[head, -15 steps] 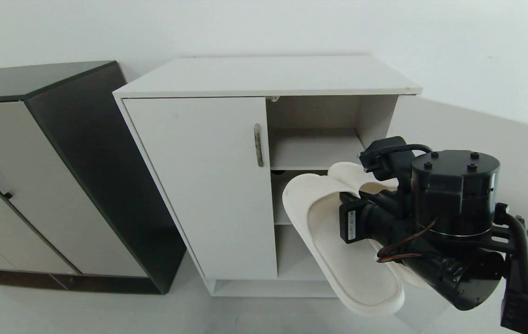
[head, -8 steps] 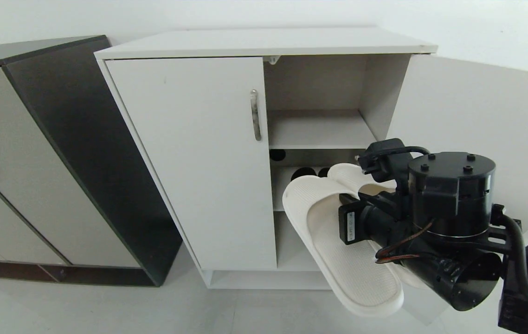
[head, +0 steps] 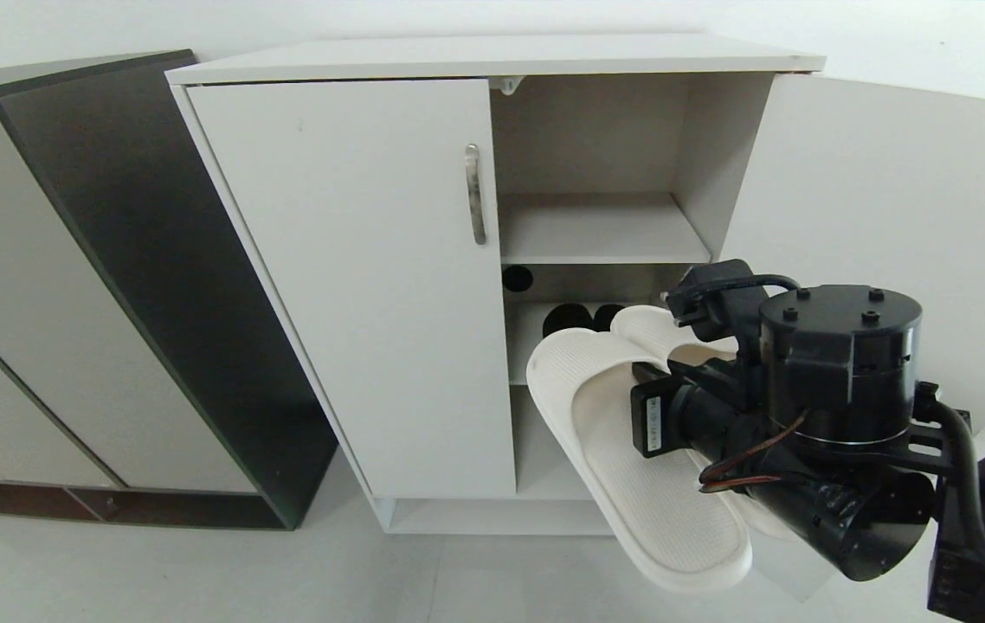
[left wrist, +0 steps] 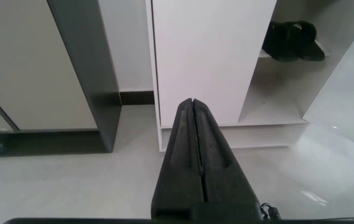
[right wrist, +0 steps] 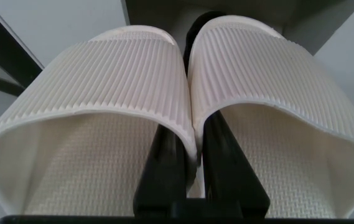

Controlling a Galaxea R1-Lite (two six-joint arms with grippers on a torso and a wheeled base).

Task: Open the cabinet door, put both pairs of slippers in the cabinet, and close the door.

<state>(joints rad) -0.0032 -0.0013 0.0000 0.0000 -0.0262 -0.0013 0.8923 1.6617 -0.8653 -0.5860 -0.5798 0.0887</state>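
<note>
**Operator:** What's around me, starting from the left?

**Spotter:** Far left you have a dark cabinet [head: 155,285] with pale doors, standing just beside the white cabinet [head: 492,61]. Your left pincer [left wrist: 192,109] hangs low over the floor [left wrist: 71,180] in front of both. Its fingers are pressed flat together with nothing between them.

**Operator:** And the white cabinet itself?

**Spotter:** Its left door [head: 354,285] is closed, with the metal handle [head: 475,195] upright at the inner edge. The right door [head: 891,234] is swung wide. In the open half you see an upper shelf [head: 596,229], and below it the black slippers [head: 579,318] lying side by side on the middle shelf.

**Operator:** Where's the other pair?

**Spotter:** The white slippers [head: 631,450] are in the air in front of the open half, toes toward the cabinet. Your right pincer [right wrist: 192,155] is clamped on them where the two straps meet. In the head view, that arm's wrist stands in front of the lower right part of the opening.

**Operator:** And the room?

**Spotter:** You have a pale grey floor and a plain white wall [head: 891,35] behind the cabinets.
</note>
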